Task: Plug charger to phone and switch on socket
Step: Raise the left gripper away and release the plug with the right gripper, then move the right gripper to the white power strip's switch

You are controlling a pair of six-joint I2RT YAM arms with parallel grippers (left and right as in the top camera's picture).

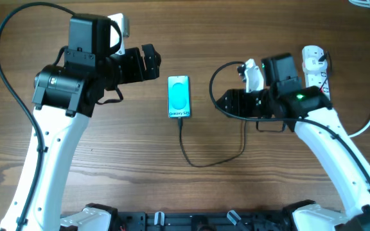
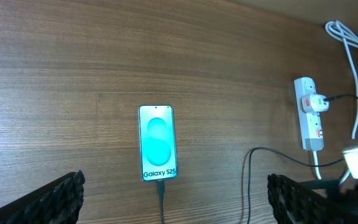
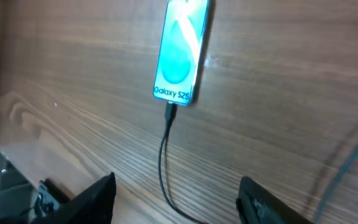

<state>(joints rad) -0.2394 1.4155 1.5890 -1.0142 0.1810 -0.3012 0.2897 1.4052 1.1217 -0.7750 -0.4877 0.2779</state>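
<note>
— Left pincer (image 1: 149, 62) spread, empty; right pincer (image 1: 222, 102) too. Why?
— Charger (image 1: 198, 157) already sits in phone (image 1: 179, 96), just ahead of both. Socket (image 1: 312, 64), behind the right one, likely needs switching on next.

The only text that can be read is "Galaxy S25". It stands in dark letters on the pale part of the phone's lit teal screen, at one short end (sharpest in the left wrist view, tilted but still legible in the right wrist view, very small from overhead). The socket (image 2: 309, 122) bears red markings, but these are too small to make out.
</note>
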